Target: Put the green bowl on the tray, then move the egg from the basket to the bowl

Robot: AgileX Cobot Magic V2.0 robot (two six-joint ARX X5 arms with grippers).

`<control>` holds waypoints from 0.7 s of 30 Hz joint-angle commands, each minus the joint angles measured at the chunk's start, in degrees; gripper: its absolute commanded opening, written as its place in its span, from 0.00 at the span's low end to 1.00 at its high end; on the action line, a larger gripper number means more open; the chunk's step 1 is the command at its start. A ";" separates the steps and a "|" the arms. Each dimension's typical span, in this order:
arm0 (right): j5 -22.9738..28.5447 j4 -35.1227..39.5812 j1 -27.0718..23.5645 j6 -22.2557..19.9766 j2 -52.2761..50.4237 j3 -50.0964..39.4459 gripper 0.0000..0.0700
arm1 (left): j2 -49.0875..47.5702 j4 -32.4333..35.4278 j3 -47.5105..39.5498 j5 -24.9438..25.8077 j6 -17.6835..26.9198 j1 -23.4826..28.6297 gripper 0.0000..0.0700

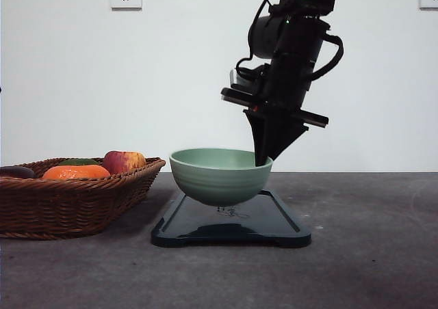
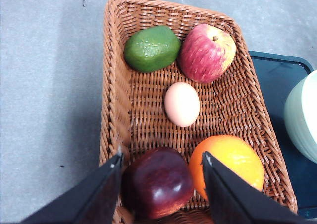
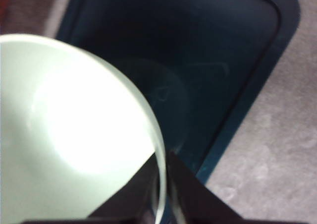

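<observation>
The pale green bowl hangs at or just above the dark tray; I cannot tell if it touches. My right gripper comes down from above and is shut on the bowl's right rim. The right wrist view shows its fingers pinching the bowl over the tray. The egg, pale beige, lies in the middle of the wicker basket. My left gripper hovers open above the basket's near end, over a dark red apple. The bowl's edge and tray lie beside the basket.
The basket stands left of the tray on the grey table. Around the egg lie a green fruit, a red-yellow apple, an orange and a dark red apple. A white wall is behind.
</observation>
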 commanded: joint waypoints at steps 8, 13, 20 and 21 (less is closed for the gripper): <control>1.29 0.74 0.44 0.80 2.16 1.33 0.04 | 0.31 0.29 1.03 0.26 0.72 0.00 0.44; 1.29 0.97 0.45 0.80 2.16 1.33 0.35 | 0.31 0.26 1.03 0.25 0.72 0.00 0.44; 1.33 1.20 0.51 0.00 0.28 2.77 0.37 | 0.31 0.20 1.03 0.26 0.72 0.00 0.45; 1.51 1.58 0.52 -0.21 -0.62 2.76 0.37 | 0.31 0.18 1.03 0.24 0.72 0.00 0.45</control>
